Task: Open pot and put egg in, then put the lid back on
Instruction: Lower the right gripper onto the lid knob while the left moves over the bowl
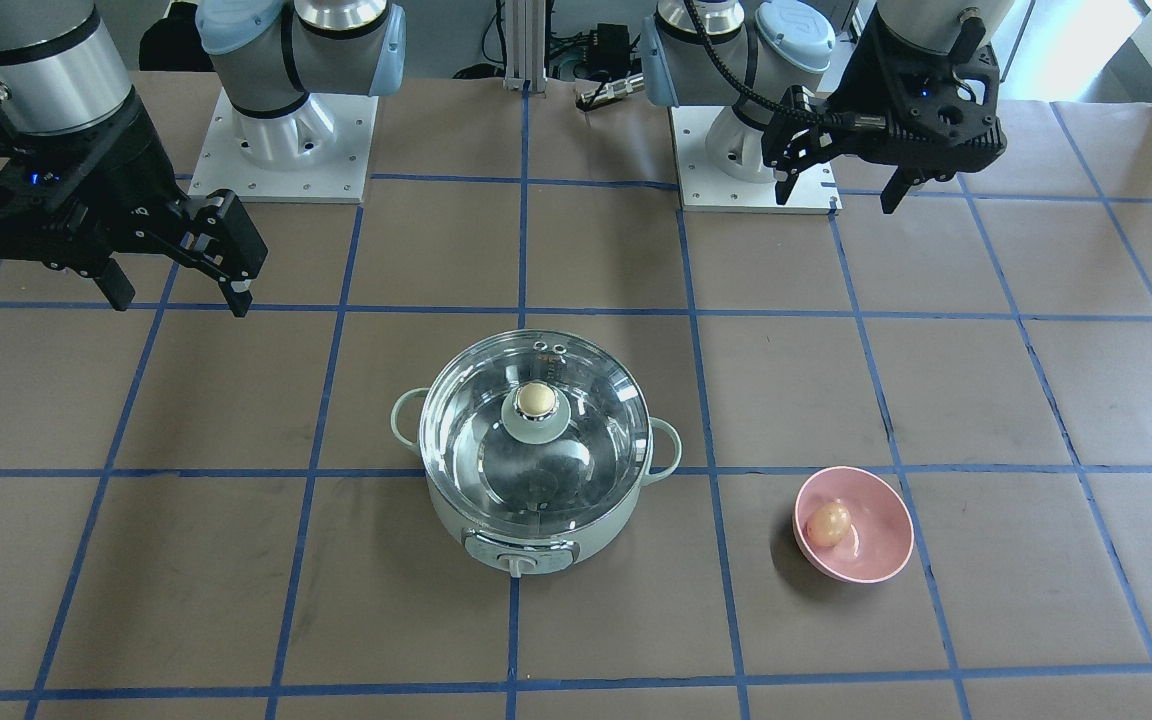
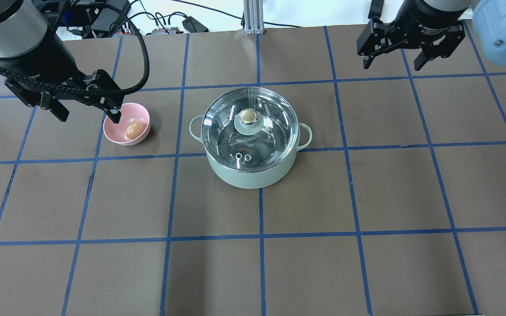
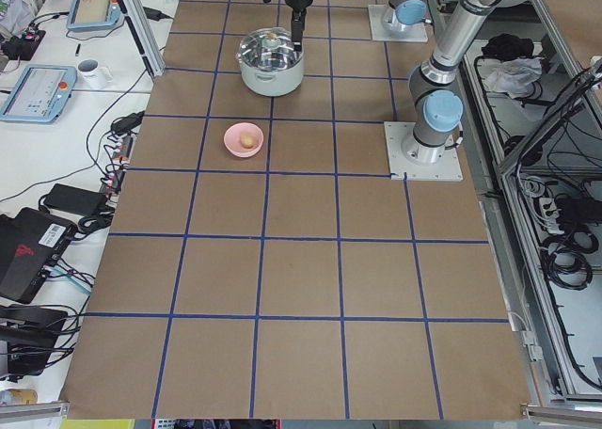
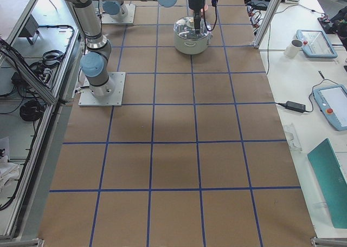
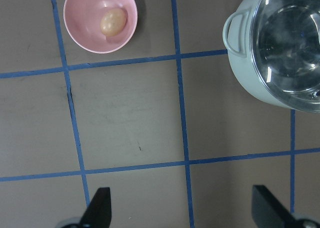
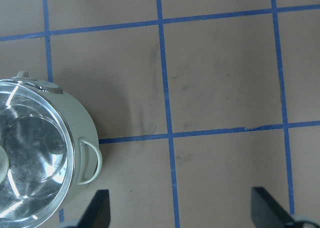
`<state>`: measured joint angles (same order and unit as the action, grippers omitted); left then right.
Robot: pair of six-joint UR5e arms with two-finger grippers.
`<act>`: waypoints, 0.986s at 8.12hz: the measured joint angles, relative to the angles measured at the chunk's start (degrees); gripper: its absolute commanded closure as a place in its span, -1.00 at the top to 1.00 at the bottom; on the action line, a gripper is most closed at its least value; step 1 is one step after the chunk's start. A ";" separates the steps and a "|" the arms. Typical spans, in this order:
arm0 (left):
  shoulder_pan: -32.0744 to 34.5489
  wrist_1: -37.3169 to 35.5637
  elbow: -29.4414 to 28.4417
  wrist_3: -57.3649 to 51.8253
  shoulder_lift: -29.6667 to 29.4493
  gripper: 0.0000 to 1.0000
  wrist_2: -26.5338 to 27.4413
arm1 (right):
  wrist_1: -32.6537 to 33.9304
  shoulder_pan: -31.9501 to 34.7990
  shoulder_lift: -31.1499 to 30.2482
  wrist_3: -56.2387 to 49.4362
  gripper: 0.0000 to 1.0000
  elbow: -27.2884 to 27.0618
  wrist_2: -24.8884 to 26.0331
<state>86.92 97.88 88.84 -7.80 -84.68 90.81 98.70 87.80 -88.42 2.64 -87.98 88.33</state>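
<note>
The mint-green pot [image 1: 536, 545] [image 2: 251, 175] stands mid-table with the glass lid [image 1: 591, 440] [image 2: 275, 118] on it, beige knob up. The tan egg [image 1: 828, 522] [image 2: 134, 129] [image 5: 113, 22] lies in a pink bowl [image 1: 881, 560] [image 2: 111, 131] [image 5: 82, 33] beside the pot, on my left side. My left gripper [image 1: 836, 198] [image 2: 87, 116] [image 5: 184, 210] is open and empty, high above the table near the bowl. My right gripper [image 1: 181, 300] [image 2: 391, 66] [image 6: 185, 210] is open and empty, high and off to the pot's other side. The pot's edge shows in both wrist views [image 5: 250, 63] [image 6: 80, 123].
The table is brown paper with a blue tape grid. The arms' white base plates [image 1: 281, 150] [image 1: 756, 170] sit at the robot's edge, with cables behind them. Side benches hold tablets [image 3: 38, 90] [image 4: 317, 41] and mugs.
</note>
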 measured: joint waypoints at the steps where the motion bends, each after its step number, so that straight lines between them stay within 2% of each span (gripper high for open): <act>1: 0.00 0.15 0.01 -0.01 0.12 1.00 0.04 | 0.00 0.00 0.00 0.00 1.00 0.00 0.00; 5: -2.19 -0.44 -0.17 -0.31 -0.46 1.00 0.80 | 0.01 0.00 0.03 0.28 1.00 0.08 -0.07; 7: -5.86 -4.93 -0.19 -3.62 -3.55 1.00 2.09 | -0.02 0.33 1.32 1.09 1.00 1.40 -0.09; 8: -6.77 -9.78 -0.13 -6.49 -6.04 0.78 2.45 | -0.02 1.67 2.79 3.02 1.00 2.64 -0.04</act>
<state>80.15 88.10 88.71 -14.29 -90.72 93.26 98.68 89.47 -85.62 5.66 -85.34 88.30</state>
